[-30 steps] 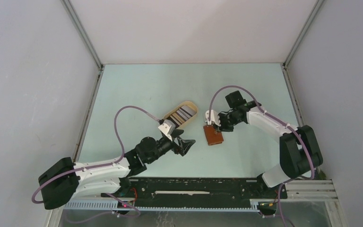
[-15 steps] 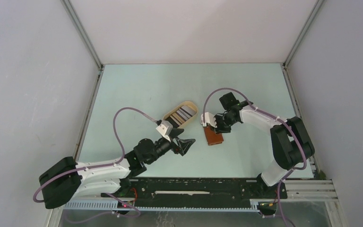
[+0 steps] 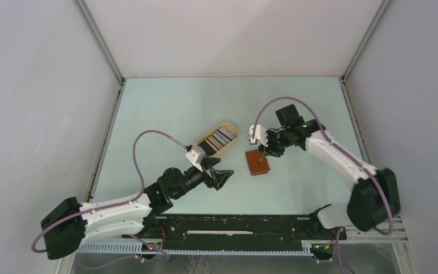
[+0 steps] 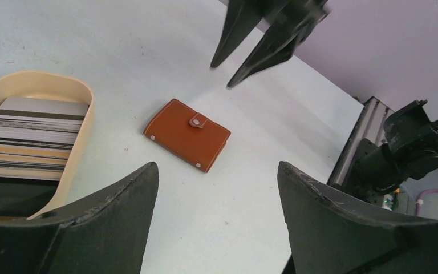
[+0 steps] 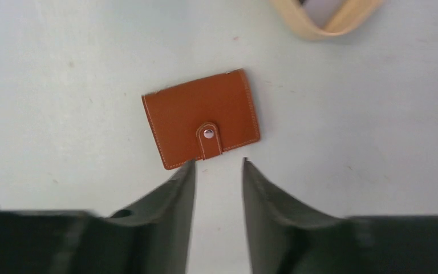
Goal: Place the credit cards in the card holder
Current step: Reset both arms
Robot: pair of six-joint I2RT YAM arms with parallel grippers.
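The card holder (image 3: pixel 258 162) is a reddish-brown leather wallet lying flat on the table, folded shut with its snap tab fastened (image 5: pixel 199 123) (image 4: pixel 185 134). The credit cards (image 3: pixel 221 137) are stacked in an oval tan tray (image 3: pixel 204 140), left of the holder; in the left wrist view the cards (image 4: pixel 34 137) show grey, white and dark stripes. My right gripper (image 3: pixel 269 149) hovers just beyond the holder's far edge. Its jaws (image 5: pixel 217 162) stand partly open and hold nothing. My left gripper (image 3: pixel 219 178) is wide open and empty, near and left of the holder (image 4: pixel 217 165).
The tan tray's rim (image 4: pixel 82 148) sits close to my left finger. The tray's end (image 5: pixel 325 20) shows at the top of the right wrist view. Grey walls enclose the table. A black rail (image 3: pixel 234 225) runs along the near edge.
My right gripper has lifted off the card holder and opened. The holder stays flat on the table. The left gripper has barely moved.
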